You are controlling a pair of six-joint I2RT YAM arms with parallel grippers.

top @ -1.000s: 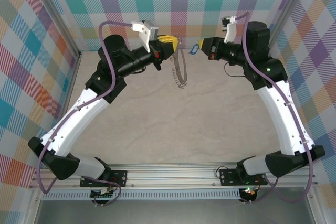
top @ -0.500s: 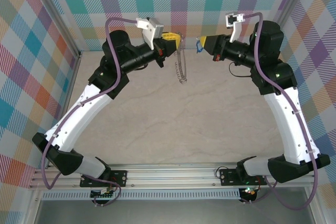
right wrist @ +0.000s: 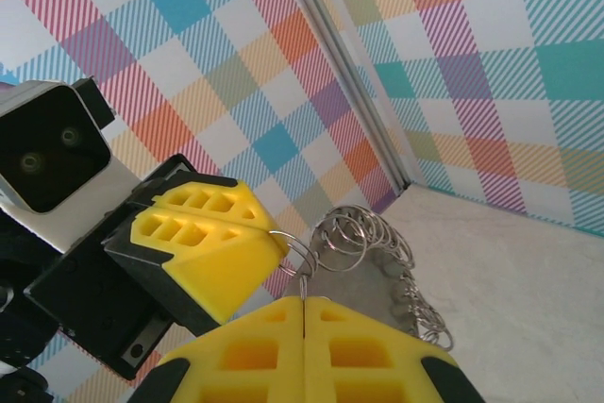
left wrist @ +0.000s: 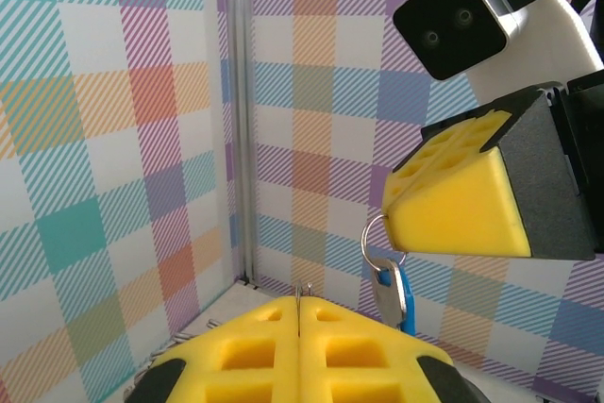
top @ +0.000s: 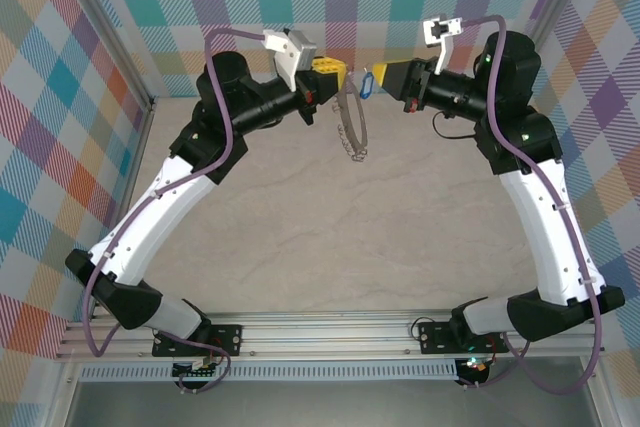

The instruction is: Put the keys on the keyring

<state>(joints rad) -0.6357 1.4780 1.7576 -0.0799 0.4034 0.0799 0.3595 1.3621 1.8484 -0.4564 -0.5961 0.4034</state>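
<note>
Keyring (right wrist: 363, 233), a thin silver hoop strung with small loops, hangs from the left gripper (top: 337, 74), whose yellow fingers are clenched on its upper rim above the far end of the table (top: 330, 217). Facing it, the right gripper (top: 381, 77) is likewise clamped tight, pinching a small silver loop from which the blue-headed key (left wrist: 392, 292) dangles. Seen from above, the two sets of fingertips point at each other, close but apart, with the key between them, just to the right of the hoop's top; whether key and hoop touch cannot be told. Checked walls (top: 90, 67) rise behind both arms
</note>
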